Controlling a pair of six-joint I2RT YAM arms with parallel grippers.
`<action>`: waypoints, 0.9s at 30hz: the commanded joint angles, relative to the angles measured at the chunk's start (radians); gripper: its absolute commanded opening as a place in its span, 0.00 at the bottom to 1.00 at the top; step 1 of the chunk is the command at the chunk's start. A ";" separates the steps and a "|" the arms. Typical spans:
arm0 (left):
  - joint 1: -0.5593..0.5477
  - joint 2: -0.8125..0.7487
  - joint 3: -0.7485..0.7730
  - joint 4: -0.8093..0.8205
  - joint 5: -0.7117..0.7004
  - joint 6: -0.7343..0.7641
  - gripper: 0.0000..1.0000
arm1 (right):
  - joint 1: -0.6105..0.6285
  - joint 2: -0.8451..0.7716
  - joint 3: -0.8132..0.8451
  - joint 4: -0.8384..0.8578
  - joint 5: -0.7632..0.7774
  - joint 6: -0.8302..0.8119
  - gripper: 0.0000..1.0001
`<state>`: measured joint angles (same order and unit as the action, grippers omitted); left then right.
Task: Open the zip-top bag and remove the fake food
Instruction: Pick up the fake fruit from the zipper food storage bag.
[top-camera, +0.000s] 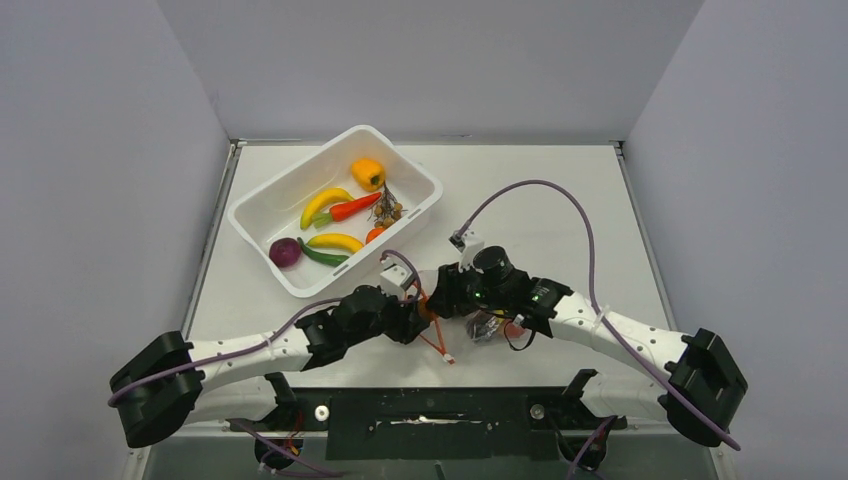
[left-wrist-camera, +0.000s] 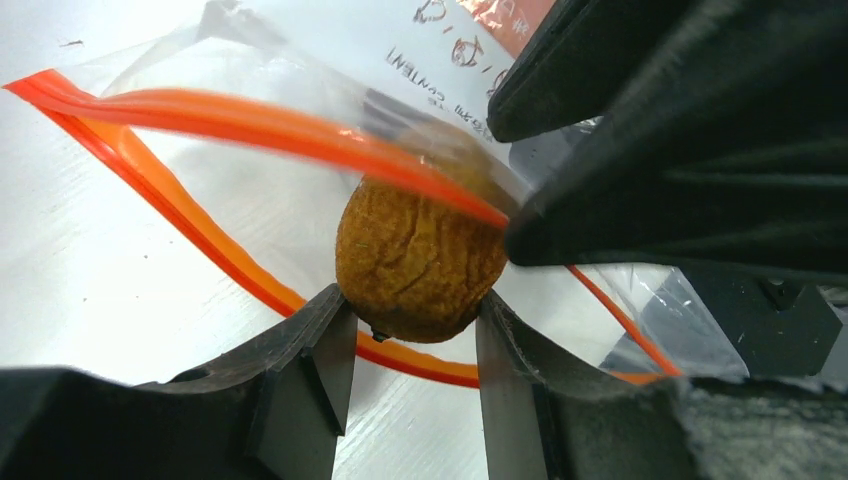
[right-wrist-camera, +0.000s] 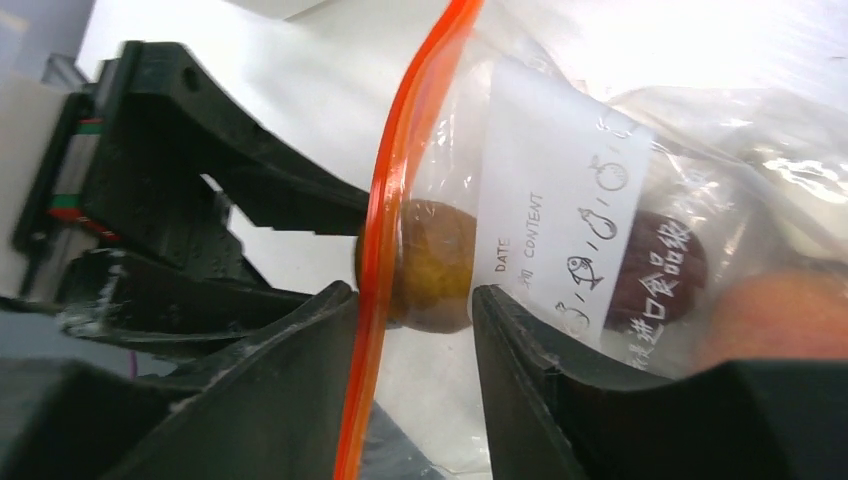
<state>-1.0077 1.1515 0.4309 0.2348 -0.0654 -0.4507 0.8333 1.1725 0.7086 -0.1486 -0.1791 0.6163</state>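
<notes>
The zip-top bag (top-camera: 490, 328) lies near the table's front, between the two arms, with its mouth open. Its orange zip strip (left-wrist-camera: 200, 115) gapes in the left wrist view. My left gripper (left-wrist-camera: 410, 310) reaches into the mouth, and its fingertips press both sides of a brown kiwi (left-wrist-camera: 420, 260). My right gripper (right-wrist-camera: 412, 300) is open; the upper zip strip (right-wrist-camera: 400, 180) runs between its fingers, against one of them. The kiwi (right-wrist-camera: 435, 265) sits just beyond. A dark purple plum (right-wrist-camera: 665, 265) and a peach (right-wrist-camera: 780, 320) lie deeper in the bag, behind its white label (right-wrist-camera: 560, 180).
A white tub (top-camera: 295, 168) stands at the back left with a yellow banana (top-camera: 325, 203), a red carrot (top-camera: 355, 208), a purple piece (top-camera: 285, 252) and other toy food. Grey walls close in the table on three sides. Purple cables arc over both arms.
</notes>
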 joint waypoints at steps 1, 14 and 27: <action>0.017 -0.067 0.013 -0.017 0.016 0.016 0.00 | 0.009 -0.017 0.051 -0.072 0.168 -0.020 0.44; 0.165 -0.212 0.137 -0.318 0.199 0.122 0.00 | 0.009 -0.061 0.024 -0.045 0.177 0.006 0.44; 0.370 -0.269 0.382 -0.517 0.195 0.212 0.00 | 0.010 -0.239 -0.049 0.021 0.230 -0.033 0.73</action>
<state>-0.7162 0.8848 0.7181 -0.2314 0.1055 -0.3054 0.8391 1.0054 0.6872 -0.2028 0.0006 0.6010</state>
